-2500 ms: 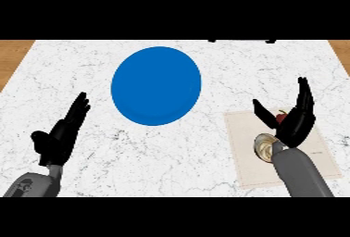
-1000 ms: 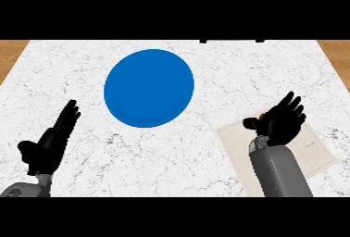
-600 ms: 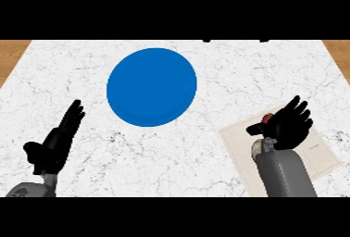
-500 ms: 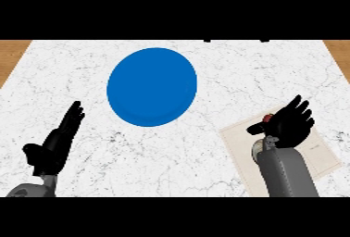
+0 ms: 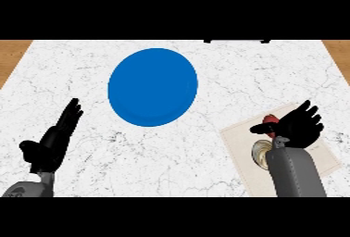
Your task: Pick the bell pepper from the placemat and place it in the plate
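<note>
Blue plate (image 5: 153,86) sits upper-centre on the white marble counter (image 5: 226,78), nothing in it. Beige placemat (image 5: 318,155) lies at lower right, tilted, well apart from the plate. On the mat: the pepper (image 5: 271,119), only a small red bit showing near the mat's far edge, rest hidden behind the R hand. Also a round tan/metallic thing (image 5: 262,152) on the mat next to the R forearm, can't tell what it is. R hand (image 5: 298,127) is over the mat w/ fingers spread & pointing up-right, thumb out to the left just below the red bit; fingers look mostly straight, not wrapped round the pepper, so hand reads as open, though whether it touches the pepper can't be told. R forearm comes up from the lower edge, grey, roughly vertical. L hand (image 5: 53,139) at lower left over bare counter, open, fingers straight & together pointing up-right, thumb out to the left, holding nothing; resting, well apart from the plate. Brown strips of wood (image 5: 14,51) show at the counter's far left & right corners.
</note>
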